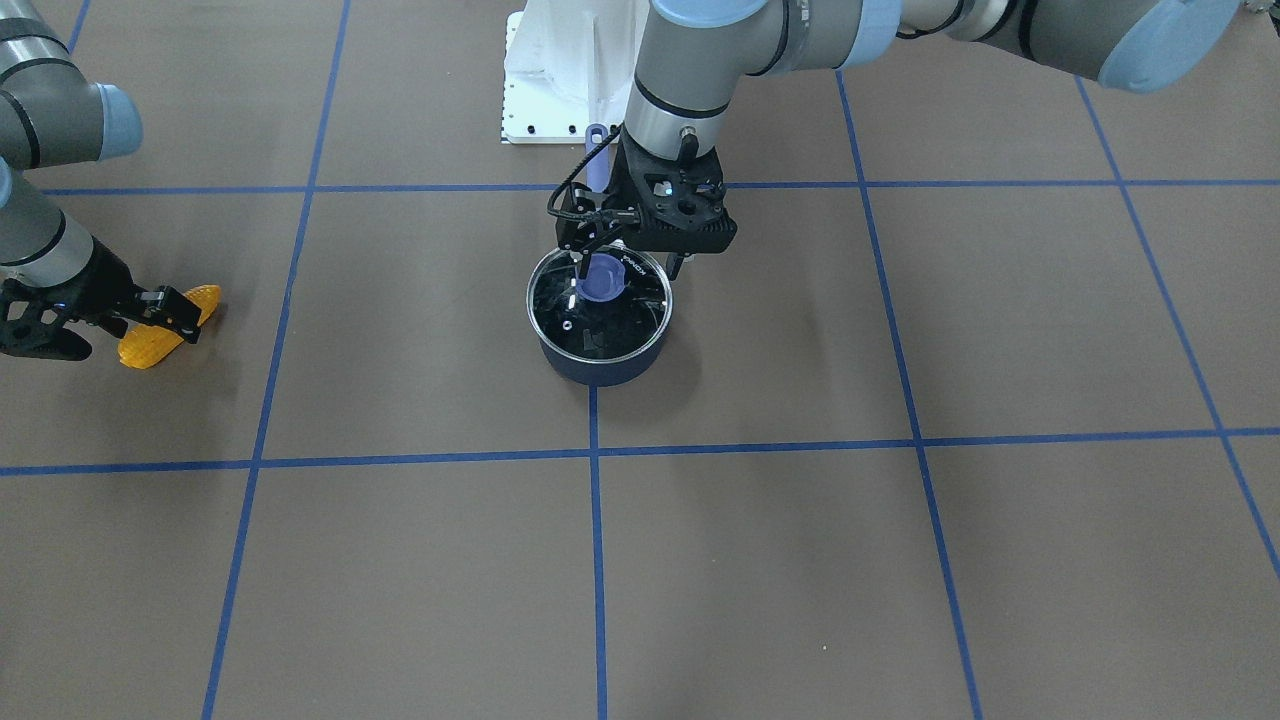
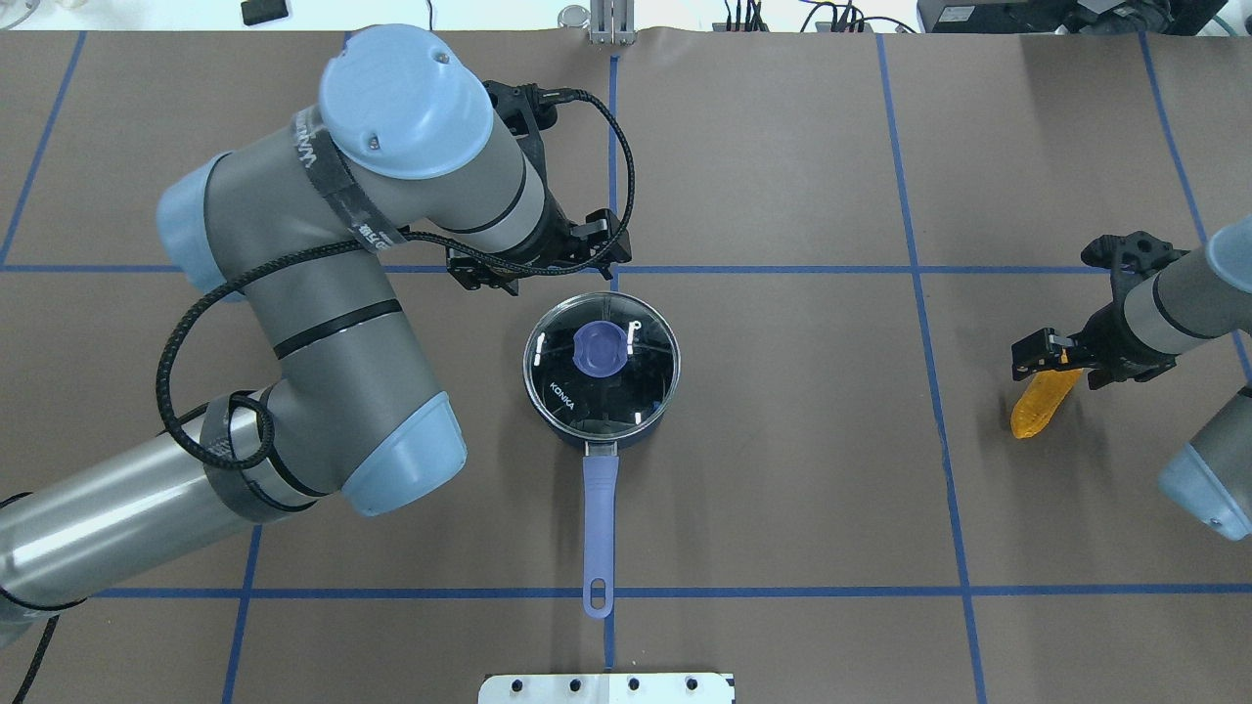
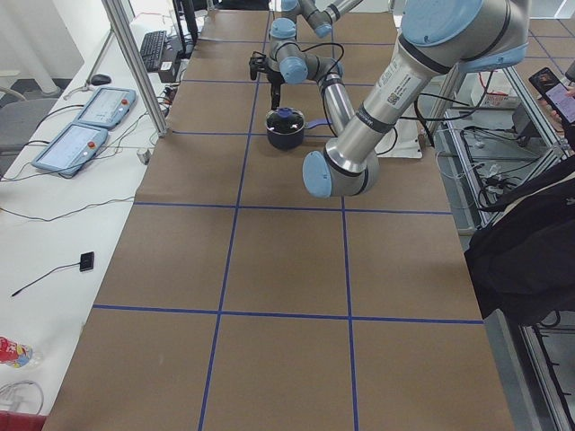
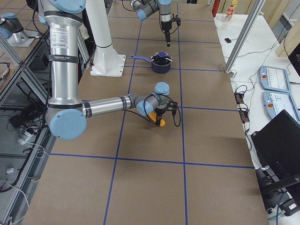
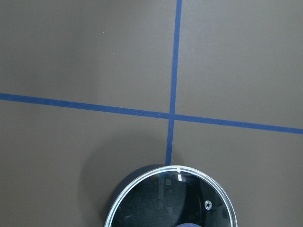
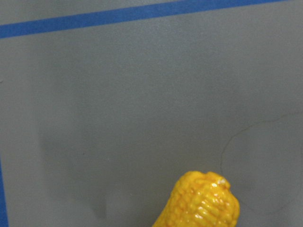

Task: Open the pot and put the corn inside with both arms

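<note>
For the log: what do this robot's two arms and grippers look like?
Both the left arm and the right arm are round grey metal tubes with light-blue joint caps. The left arm carries a looping black cable and black bands with white lettering. The left gripper and right gripper are black, angular and two-fingered.

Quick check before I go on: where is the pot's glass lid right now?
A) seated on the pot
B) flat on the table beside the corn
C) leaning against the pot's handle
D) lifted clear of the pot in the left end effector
A: the glass lid lies level inside the rim of the pot, covering its opening, with its blue knob on top.
</note>
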